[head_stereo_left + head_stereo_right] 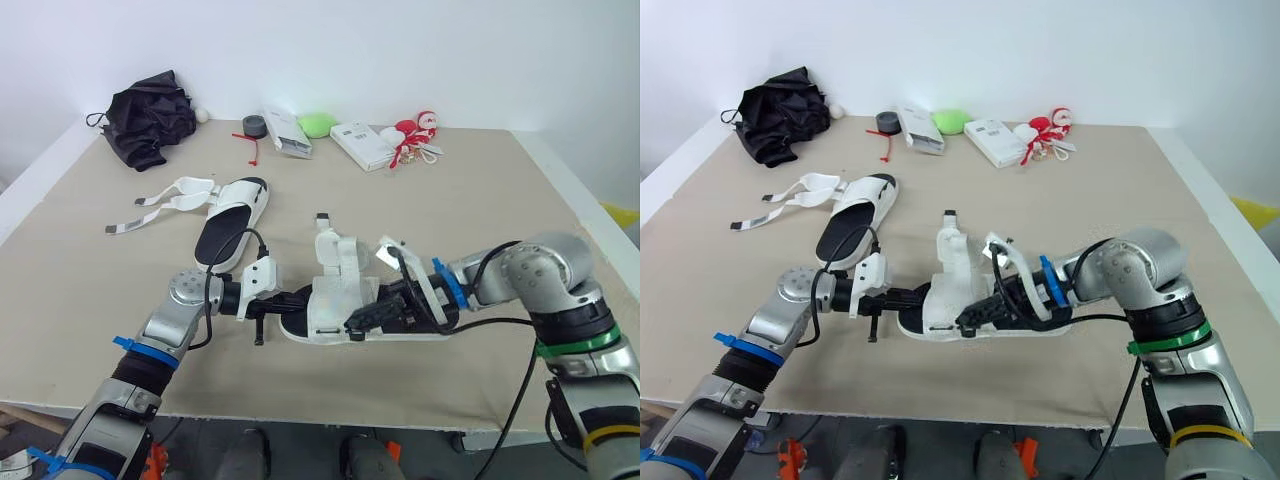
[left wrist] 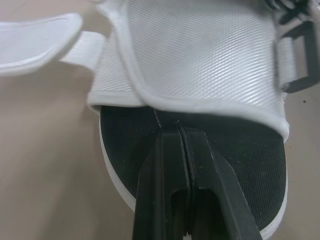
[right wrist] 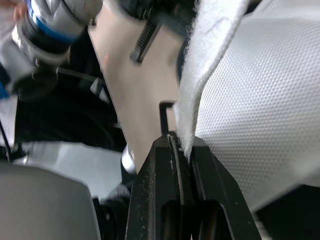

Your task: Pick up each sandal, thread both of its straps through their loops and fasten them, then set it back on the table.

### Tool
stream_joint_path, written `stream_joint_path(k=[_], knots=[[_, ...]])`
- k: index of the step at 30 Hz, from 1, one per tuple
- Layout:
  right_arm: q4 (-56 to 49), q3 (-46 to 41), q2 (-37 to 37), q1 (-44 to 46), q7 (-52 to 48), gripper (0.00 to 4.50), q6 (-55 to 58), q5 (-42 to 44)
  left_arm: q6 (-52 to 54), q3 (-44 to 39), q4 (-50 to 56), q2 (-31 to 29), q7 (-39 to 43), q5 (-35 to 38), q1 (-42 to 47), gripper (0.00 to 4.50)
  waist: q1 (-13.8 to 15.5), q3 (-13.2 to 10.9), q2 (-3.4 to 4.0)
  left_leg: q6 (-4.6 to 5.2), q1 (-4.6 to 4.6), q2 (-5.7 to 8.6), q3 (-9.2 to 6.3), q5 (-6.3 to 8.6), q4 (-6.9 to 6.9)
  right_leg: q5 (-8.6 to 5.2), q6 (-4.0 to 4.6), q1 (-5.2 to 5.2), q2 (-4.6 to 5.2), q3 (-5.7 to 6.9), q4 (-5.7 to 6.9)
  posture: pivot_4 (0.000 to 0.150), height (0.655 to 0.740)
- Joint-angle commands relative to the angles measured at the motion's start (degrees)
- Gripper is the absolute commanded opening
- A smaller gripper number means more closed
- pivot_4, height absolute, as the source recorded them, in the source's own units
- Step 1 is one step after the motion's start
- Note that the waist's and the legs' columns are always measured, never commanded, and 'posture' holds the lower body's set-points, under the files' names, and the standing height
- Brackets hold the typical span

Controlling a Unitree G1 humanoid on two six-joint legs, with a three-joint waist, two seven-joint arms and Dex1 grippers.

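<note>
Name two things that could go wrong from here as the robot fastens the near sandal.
1. The right pincer is shut on only the thin edge of the strap; a pull could slip it free.
2. The left pincer is shut, tips at the rim of the upper, seemingly holding nothing firm; the sandal might slide on the table when the strap is tugged.

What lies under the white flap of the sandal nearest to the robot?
The black footbed shows under the white flap, with the shut left claw at its edge. Deeper in, the flap hides the rest.
</note>
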State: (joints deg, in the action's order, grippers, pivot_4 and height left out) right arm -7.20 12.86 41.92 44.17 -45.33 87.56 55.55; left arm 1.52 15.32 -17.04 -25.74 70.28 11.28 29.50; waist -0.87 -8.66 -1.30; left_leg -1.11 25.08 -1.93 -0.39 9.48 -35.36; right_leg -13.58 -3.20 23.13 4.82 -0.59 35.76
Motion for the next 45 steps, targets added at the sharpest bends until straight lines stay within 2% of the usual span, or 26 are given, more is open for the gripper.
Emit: stream_joint_path(k=[1,11,12,14,15,17,18,19,26,32,34,37,39,45], knots=[[-0.87,3.01,1.16,-0.62,-0.98,0.02,-1.89,-3.60,3.53,2.86,-4.59,-1.71,-1.05,-4.65,-3.02,0.00,-0.02,0.06,-0.03,0.00,-0.01,-0.02,-0.01,0.00,0.00,0.00,0.00,0.00,-0.02,0.00,0.00,0.150,0.7380],[-4.57,1.63,2.66,-2.35,-8.08,0.02,-9.18,-4.52,3.57,2.86,-4.62,-1.89,-1.09,-4.66,-2.93,0.00,-0.05,0.06,-0.02,-0.01,-0.01,-0.07,-0.02,0.01,0.00,0.01,0.01,0.01,-0.06,0.00,0.00,0.150,0.7380],[-3.91,0.62,1.67,-2.60,-7.55,0.57,-9.92,-4.66,3.60,2.86,-4.60,-1.87,-1.11,-4.66,-2.95,0.00,-0.04,0.06,-0.02,-0.01,0.01,-0.05,-0.02,0.01,0.00,0.01,0.01,0.01,-0.06,0.00,0.00,0.150,0.7380],[-3.21,-0.44,0.92,-2.76,-7.61,1.02,-10.77,-4.68,3.68,2.86,-4.43,-1.89,-1.11,-4.65,-3.02,0.00,-0.03,0.06,-0.02,-0.04,0.01,-0.02,-0.02,0.03,0.00,0.00,0.00,0.01,-0.06,-0.01,0.00,0.150,0.7380],[-3.15,-0.36,1.11,-2.76,-7.77,1.49,-11.10,-5.05,3.74,2.85,-4.32,-1.91,-1.09,-4.63,-3.07,0.00,-0.04,0.06,-0.02,-0.04,0.01,-0.02,-0.03,0.03,0.00,0.00,0.00,0.01,-0.06,-0.01,0.00,0.150,0.7380],[-3.61,-0.25,1.98,-2.95,-8.80,1.87,-11.62,-5.33,3.79,2.85,-4.32,-1.92,-1.07,-4.63,-3.01,0.00,-0.04,0.05,-0.01,-0.04,0.00,-0.05,-0.03,0.03,-0.01,0.00,0.01,0.01,-0.10,-0.01,0.01,0.150,0.7380],[-4.59,-0.97,2.73,-3.31,-10.05,2.53,-11.40,-4.32,3.78,2.86,-4.39,-1.92,-1.05,-4.64,-2.95,0.00,-0.04,0.05,-0.01,-0.04,0.00,-0.04,-0.03,0.03,-0.01,0.01,0.00,0.01,-0.10,-0.01,0.01,0.150,0.7380],[-5.18,-1.91,3.39,-3.49,-11.32,2.56,-11.36,-3.39,3.70,2.88,-4.60,-1.89,-1.01,-4.67,-2.78,0.00,-0.03,0.05,-0.01,-0.04,0.00,-0.05,-0.02,0.03,-0.01,0.01,0.01,0.01,-0.10,-0.01,0.01,0.150,0.7380],[5.14,-7.62,-1.19,3.88,-9.36,2.56,-9.10,-2.48,3.38,3.46,-5.33,-1.28,-0.74,-4.88,-2.31,0.00,-0.10,0.04,0.01,-0.03,-0.02,-0.06,-0.03,0.02,-0.03,0.02,0.02,0.02,-0.13,-0.02,0.07,0.150,0.7380],[6.87,-5.71,-3.87,5.18,-7.93,2.56,-7.19,-4.43,3.30,3.44,-5.50,-1.18,-0.86,-4.91,-2.20,0.00,0.08,0.03,0.02,-0.03,-0.01,-0.02,-0.08,0.02,-0.03,0.03,0.03,0.04,-0.14,-0.03,0.20,0.150,0.7380],[8.15,-6.02,-4.85,5.51,-6.81,2.17,-7.22,-5.29,3.35,3.33,-5.31,-1.32,-0.90,-4.88,-2.42,0.00,0.08,0.03,0.02,-0.03,-0.02,-0.01,-0.07,0.02,-0.03,0.03,0.03,0.04,-0.14,-0.06,0.24,0.150,0.7380],[9.82,-6.81,-6.06,6.03,-5.59,1.09,-7.14,-6.64,3.37,3.28,-5.03,-1.46,-1.10,-4.85,-2.80,0.00,0.06,0.03,0.02,-0.01,-0.02,-0.01,-0.08,0.01,-0.06,0.03,0.04,0.05,-0.15,-0.06,0.29,0.150,0.7380],[9.93,-6.92,-6.26,6.15,-5.72,0.07,-6.97,-6.83,3.41,3.26,-4.94,-1.50,-1.18,-4.84,-2.88,0.00,0.06,0.03,0.02,-0.01,-0.02,-0.01,-0.08,0.01,-0.07,0.03,0.04,0.05,-0.16,-0.07,0.30,0.150,0.7380],[6.97,-5.81,-4.99,5.01,-7.68,0.03,-6.51,-6.37,3.34,3.26,-5.05,-1.56,-1.15,-4.94,-2.84,0.00,0.06,0.03,0.03,0.00,-0.02,-0.01,-0.10,0.01,-0.06,0.03,0.04,0.03,-0.19,-0.07,0.32,0.150,0.7380]])
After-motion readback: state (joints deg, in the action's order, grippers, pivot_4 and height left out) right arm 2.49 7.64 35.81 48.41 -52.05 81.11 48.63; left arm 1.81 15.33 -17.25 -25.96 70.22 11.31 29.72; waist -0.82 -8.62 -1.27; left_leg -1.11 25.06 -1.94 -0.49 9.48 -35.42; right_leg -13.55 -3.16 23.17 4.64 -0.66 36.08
